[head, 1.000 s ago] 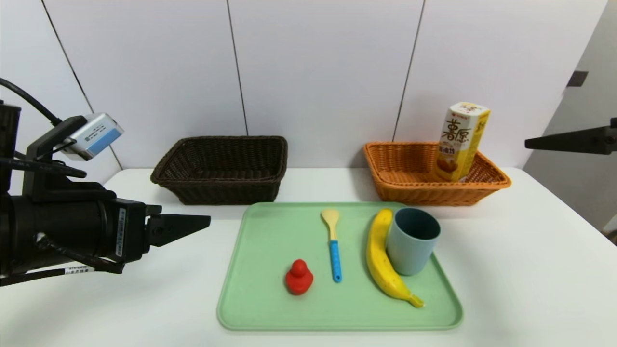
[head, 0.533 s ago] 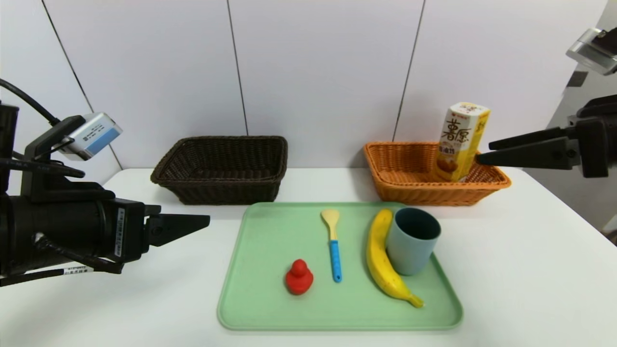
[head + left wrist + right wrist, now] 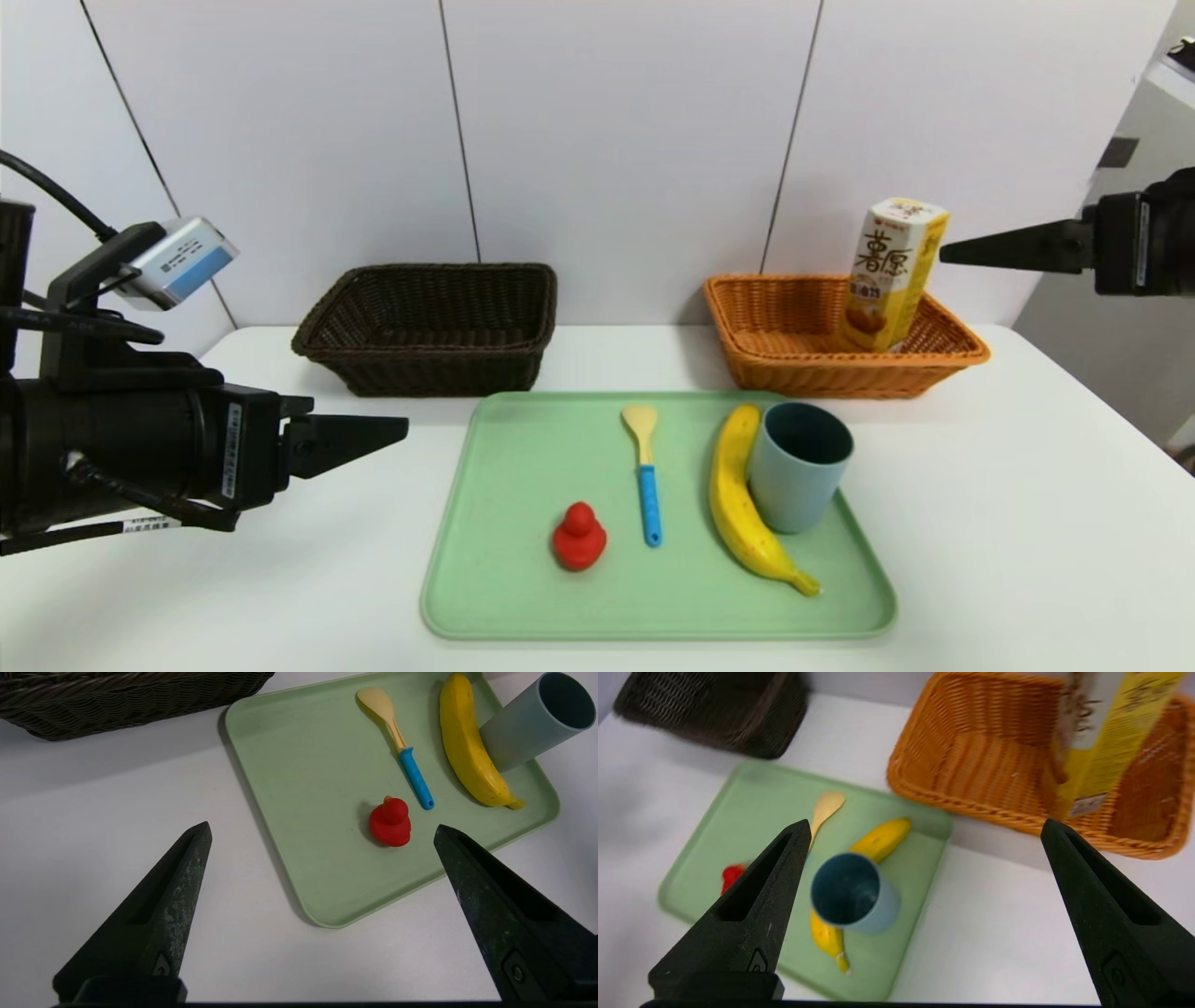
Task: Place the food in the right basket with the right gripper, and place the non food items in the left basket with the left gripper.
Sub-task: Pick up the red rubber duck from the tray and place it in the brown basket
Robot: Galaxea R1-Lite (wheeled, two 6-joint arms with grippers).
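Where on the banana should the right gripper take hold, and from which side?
Probably the banana near its stem end, from above, fingers across its width. It lies flat on the green tray, and the grey-blue cup crowds its far half, leaving the near half clear. The right gripper is open.

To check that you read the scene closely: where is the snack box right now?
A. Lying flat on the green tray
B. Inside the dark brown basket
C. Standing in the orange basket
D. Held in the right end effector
C: the snack box stands, slightly tilted, inside the orange basket, while the right end effector hangs open beside it, holding nothing.
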